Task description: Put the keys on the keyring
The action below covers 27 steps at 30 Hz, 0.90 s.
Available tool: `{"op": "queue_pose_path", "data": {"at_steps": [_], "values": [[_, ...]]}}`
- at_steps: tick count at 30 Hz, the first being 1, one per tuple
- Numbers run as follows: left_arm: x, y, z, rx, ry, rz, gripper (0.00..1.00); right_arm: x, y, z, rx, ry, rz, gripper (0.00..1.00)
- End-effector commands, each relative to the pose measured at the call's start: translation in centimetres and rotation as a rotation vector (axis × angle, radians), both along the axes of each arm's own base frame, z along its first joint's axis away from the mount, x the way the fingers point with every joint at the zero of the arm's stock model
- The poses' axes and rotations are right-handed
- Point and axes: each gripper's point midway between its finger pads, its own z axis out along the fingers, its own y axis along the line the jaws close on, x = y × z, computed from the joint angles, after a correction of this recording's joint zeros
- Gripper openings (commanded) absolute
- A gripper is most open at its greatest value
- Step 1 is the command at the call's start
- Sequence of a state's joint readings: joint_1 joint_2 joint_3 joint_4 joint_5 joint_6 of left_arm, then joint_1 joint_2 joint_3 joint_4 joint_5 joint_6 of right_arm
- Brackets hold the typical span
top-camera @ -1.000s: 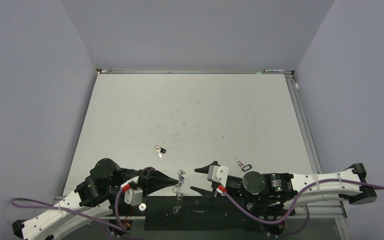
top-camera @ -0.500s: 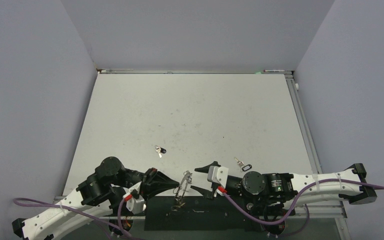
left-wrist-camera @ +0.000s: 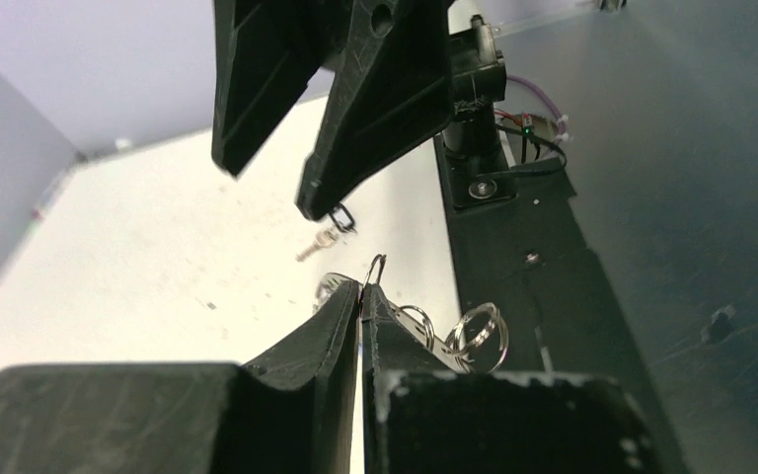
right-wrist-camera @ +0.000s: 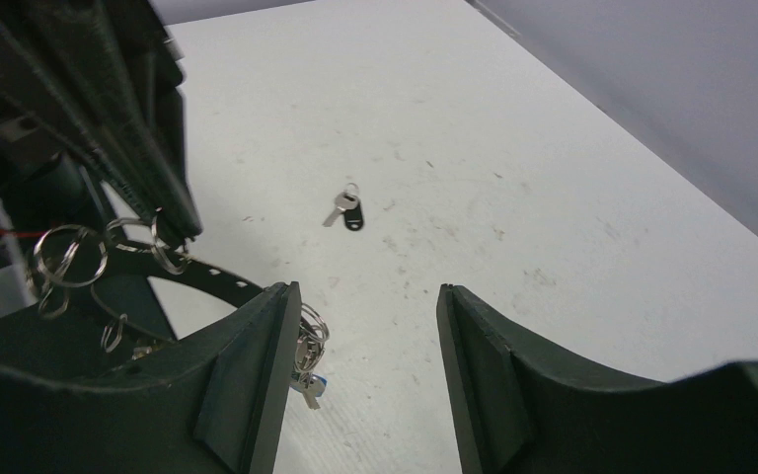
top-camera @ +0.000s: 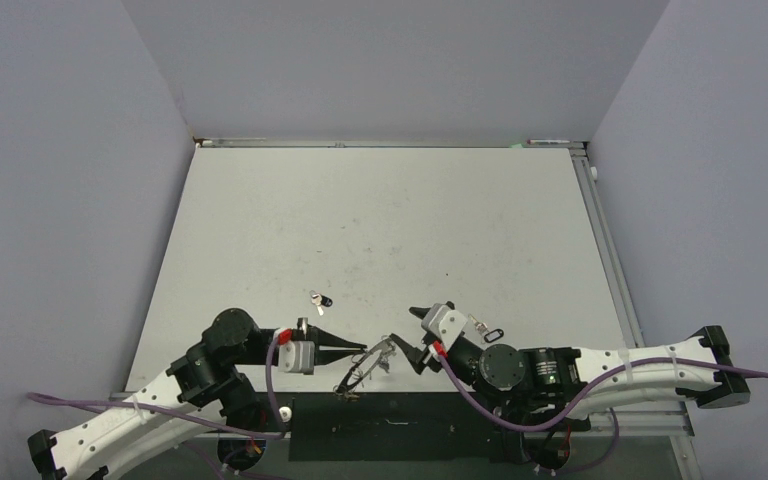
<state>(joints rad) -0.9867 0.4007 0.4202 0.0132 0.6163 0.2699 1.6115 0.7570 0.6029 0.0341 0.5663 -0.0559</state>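
1. Where the two arms meet at the near edge of the table [top-camera: 380,220], the left gripper [top-camera: 360,350] has its fingers pressed together, pinching one small wire loop [left-wrist-camera: 376,269] on the rim of the keyring [top-camera: 365,368].
2. Keyring: a flat silver band rimmed with wire loops, held tilted between the two grippers. It lies just in front of the right gripper's near finger in the right wrist view.
3. Right gripper [top-camera: 413,337]: fingers partly open and holding nothing, with the tips pointing toward the keyring, close to it but apart.
4. Blue-tagged key [right-wrist-camera: 309,383]: small, hanging among the loops on the keyring's lower rim, partly hidden by the right gripper's finger.
5. Black-headed key [top-camera: 318,300]: lies loose on the table, just beyond the left gripper and touching neither arm.
6. Key with a black loop tag [top-camera: 482,328]: lies loose on the table, just beside the right arm's wrist and behind its fingers.
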Motion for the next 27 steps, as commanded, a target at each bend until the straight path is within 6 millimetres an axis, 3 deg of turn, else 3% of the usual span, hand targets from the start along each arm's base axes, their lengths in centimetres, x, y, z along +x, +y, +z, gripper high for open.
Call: {"op": "queue_pose_path", "data": {"at_steps": [1, 7, 11, 17, 19, 23, 27], "values": [[2.1, -0.3, 3.5, -0.098, 0.254, 0.147, 0.0, 4.1, -3.9, 0.9, 0.104, 0.062, -0.363, 0.54], [3.9, 0.5, 5.2, -0.099, 0.462, 0.281, 0.0, 6.7, -8.9, 0.0, 0.195, 0.157, -0.685, 0.56], [3.6, 1.2, 6.6, -0.155, 0.466, 0.219, 0.0, 8.2, -11.7, -1.6, 0.249, 0.249, -0.84, 0.58], [2.5, 1.7, 7.7, -0.234, 0.442, 0.121, 0.0, 9.4, -11.1, -5.1, 0.148, 0.364, -0.818, 0.62], [3.3, 1.5, 6.8, -0.203, 0.462, 0.166, 0.0, 9.8, -10.9, -5.8, 0.12, 0.382, -0.817, 0.65], [6.2, 1.6, 5.0, -0.142, 0.545, 0.331, 0.0, 10.2, -11.3, -6.2, 0.095, 0.4, -0.852, 0.54], [6.6, 1.4, 2.3, -0.011, 0.581, 0.367, 0.0, 10.3, -12.4, -6.5, 0.083, 0.426, -0.917, 0.61]]}}
